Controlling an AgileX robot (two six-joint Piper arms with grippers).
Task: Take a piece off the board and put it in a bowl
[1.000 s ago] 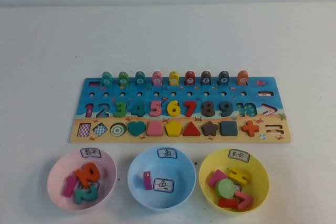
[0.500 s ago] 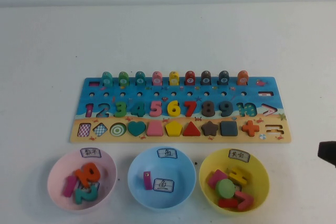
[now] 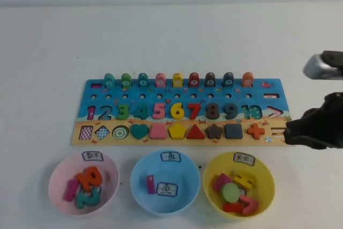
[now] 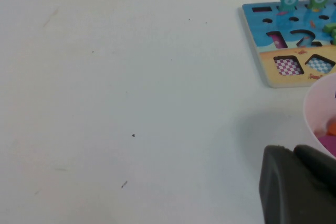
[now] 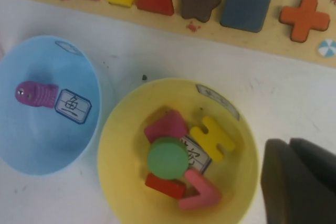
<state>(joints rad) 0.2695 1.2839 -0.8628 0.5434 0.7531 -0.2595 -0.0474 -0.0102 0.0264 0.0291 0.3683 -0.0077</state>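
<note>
The orange-red plus piece (image 3: 255, 130) lies in its slot at the right end of the board's shape row; it also shows in the right wrist view (image 5: 304, 18). The board (image 3: 278, 87) lies across the table's middle. The yellow bowl (image 3: 265, 170), holding several pieces, stands in front of the board's right end and shows in the right wrist view (image 5: 115, 129). My right gripper (image 3: 290, 132) is shut and empty, just right of the plus piece; in its wrist view (image 5: 290, 143) it hangs beside the yellow bowl. My left gripper (image 4: 294, 149) is shut and empty, beside the pink bowl, out of the high view.
A pink bowl (image 3: 56, 172) with number pieces and a light blue bowl (image 3: 190, 172) with one purple piece stand in a row left of the yellow bowl. The board's row of upright pegs (image 3: 177, 80) runs along its far edge. The red triangle (image 3: 195, 131) sits in its slot.
My right arm has come in from the right edge and moved left and farther up, its tip now at the board's right end. Nothing on the board or in the bowls moved.
</note>
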